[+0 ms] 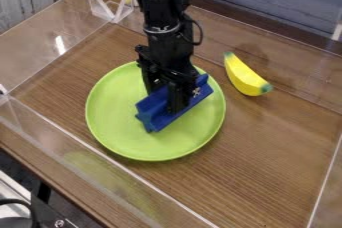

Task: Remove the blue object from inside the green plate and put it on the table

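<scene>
On the green plate sits the blue object, with the gripper straight down over its middle, jaws straddling it; can't tell if they're actually pinching yet. Looks like light, rigid plastic, probably a bit slick. I'd grab across the narrow width near the center so it doesn't tip.

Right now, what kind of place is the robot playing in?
Probably a robot practice bench, not a kitchen: a wooden table fenced by clear plastic walls, with toys on it, a yellow toy banana and a blue block lying on a green plate.
</scene>
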Tool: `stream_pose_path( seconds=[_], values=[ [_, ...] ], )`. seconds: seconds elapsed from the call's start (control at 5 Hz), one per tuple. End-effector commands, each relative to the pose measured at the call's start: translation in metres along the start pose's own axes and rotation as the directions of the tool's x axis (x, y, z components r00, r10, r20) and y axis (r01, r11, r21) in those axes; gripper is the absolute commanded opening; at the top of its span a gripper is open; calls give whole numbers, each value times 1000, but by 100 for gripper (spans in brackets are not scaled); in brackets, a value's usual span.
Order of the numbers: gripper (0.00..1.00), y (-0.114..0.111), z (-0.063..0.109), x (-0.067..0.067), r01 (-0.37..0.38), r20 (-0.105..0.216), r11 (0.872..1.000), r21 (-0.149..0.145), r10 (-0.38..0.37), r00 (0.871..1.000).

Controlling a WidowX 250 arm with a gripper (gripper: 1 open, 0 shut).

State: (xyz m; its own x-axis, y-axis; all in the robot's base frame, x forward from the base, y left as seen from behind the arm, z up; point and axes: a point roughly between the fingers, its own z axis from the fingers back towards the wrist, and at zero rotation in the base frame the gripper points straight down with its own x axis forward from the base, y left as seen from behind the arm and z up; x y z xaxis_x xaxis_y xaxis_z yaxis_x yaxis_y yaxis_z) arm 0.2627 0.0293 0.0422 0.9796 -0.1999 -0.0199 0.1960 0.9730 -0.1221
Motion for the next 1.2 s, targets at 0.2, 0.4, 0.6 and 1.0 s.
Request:
stream_pose_path(
  seconds=[0.2, 0.4, 0.6, 1.0],
  values=[
    [0, -7, 21, 4, 1, 41, 1000, 8, -2, 999],
    [0, -12, 28, 6, 4, 53, 1000, 7, -5, 999],
    [0, -17, 35, 8, 9, 66, 1000, 5, -9, 998],
    [0, -46, 44, 17, 47, 93, 999, -9, -46, 995]
  ],
)
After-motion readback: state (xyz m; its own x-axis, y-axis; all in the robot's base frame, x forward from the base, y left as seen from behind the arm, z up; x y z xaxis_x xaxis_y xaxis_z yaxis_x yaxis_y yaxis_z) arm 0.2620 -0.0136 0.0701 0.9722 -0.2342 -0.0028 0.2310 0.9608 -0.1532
